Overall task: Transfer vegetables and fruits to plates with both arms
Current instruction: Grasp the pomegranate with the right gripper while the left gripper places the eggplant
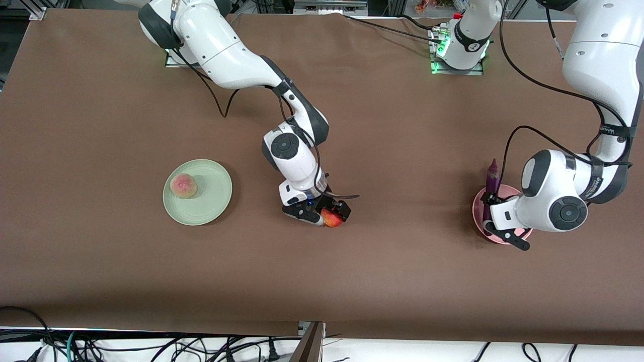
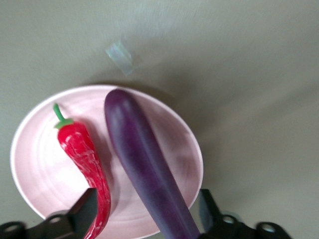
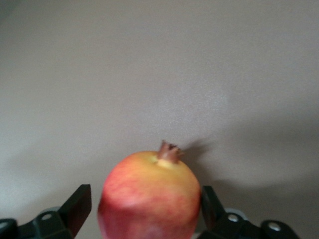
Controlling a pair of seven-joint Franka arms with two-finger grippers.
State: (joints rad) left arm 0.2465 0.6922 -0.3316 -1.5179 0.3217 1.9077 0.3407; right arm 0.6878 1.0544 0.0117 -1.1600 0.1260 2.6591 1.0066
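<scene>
If counted — two plates (image 1: 216, 197) (image 1: 507, 191), one peach (image 1: 183, 185)

No text can be read with certainty: only a small white brand mark, too small to make out, stands on the dark band of the left arm (image 1: 613, 131), and nothing else carries any label, number or sign.

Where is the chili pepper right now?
The chili pepper lies on the pink plate beside the eggplant, at the left arm's end of the table.

Brown table (image 1: 100, 251) with green plate (image 1: 211, 201), pink plate (image 1: 480, 201), pomegranate (image 1: 331, 219).
</scene>
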